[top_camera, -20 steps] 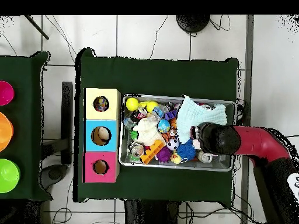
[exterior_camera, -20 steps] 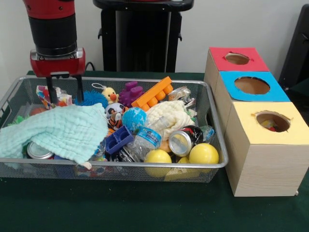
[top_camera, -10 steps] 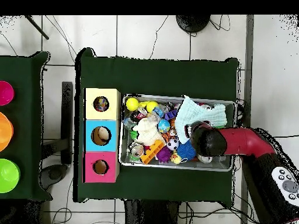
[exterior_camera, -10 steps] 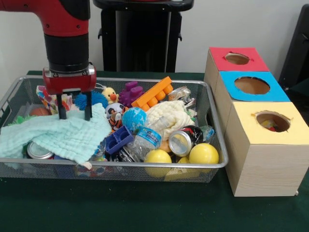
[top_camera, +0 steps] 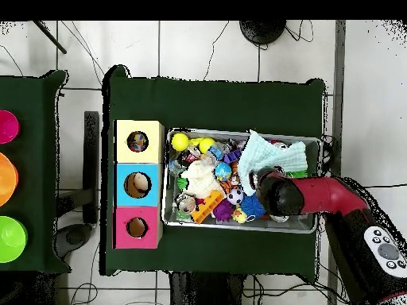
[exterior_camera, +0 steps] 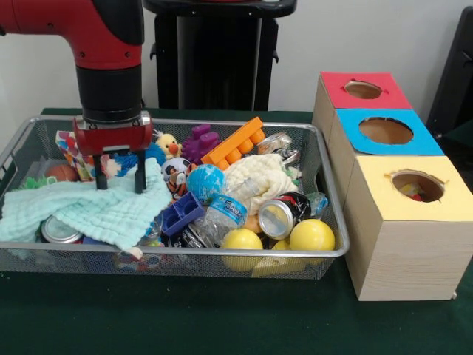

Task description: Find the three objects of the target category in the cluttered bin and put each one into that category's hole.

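While the green-covered table (exterior_camera: pixel 222 325) lies bare at its nearest edge, the wire bin (exterior_camera: pixel 185 255) just behind it is packed full. Along the bin's front wall sit two yellow balls (exterior_camera: pixel 312 235), a black drinks can (exterior_camera: pixel 277 218) lying on its side, a crushed water bottle (exterior_camera: pixel 224 213) with a blue label and a blue plastic block (exterior_camera: pixel 180 213). To their left a pale mint cloth (exterior_camera: pixel 96 205) is draped over the heap, with another can's top (exterior_camera: pixel 59 231) peeking from under its front edge. Over the back part of that cloth hangs the hand (exterior_camera: pixel 118 181), its two dark fingers (exterior_camera: pixel 139 176) spread apart with nothing between them, their tips down at the fabric; whether they touch it cannot be told. Further in lie a blue ball (exterior_camera: pixel 205 182), a cream cloth (exterior_camera: pixel 259 181) and a small tiger toy (exterior_camera: pixel 176 177). Towards the far wall are a spiky blue ball (exterior_camera: pixel 131 157), a yellow duck (exterior_camera: pixel 168 145), a purple toy (exterior_camera: pixel 199 142) and an orange building block (exterior_camera: pixel 235 143). Beside the bin stand three wooden boxes in a row, nearest the yellow-topped box (exterior_camera: pixel 403 222) with things showing in its hole, then the blue-topped box (exterior_camera: pixel 384 132) and farthest the red-topped box (exterior_camera: pixel 362 90). Which things belong to the target category cannot be told.
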Robot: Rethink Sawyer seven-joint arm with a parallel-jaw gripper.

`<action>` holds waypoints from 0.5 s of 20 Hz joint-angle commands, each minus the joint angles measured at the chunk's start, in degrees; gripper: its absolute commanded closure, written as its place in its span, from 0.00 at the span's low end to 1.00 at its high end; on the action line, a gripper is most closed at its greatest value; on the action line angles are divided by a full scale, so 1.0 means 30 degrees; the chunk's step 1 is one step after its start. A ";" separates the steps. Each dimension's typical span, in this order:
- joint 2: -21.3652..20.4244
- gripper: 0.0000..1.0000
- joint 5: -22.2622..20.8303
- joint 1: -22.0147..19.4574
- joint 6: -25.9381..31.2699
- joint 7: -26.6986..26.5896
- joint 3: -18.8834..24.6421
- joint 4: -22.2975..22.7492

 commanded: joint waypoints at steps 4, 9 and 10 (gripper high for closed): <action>-0.4320 0.00 0.2634 -0.2018 0.4484 -0.3544 0.1684 0.2756; -0.5970 0.00 0.3916 -0.2468 0.6607 -0.4504 0.2387 0.2725; -0.6136 0.00 0.3973 -0.2463 0.6796 -0.4486 0.2454 0.2732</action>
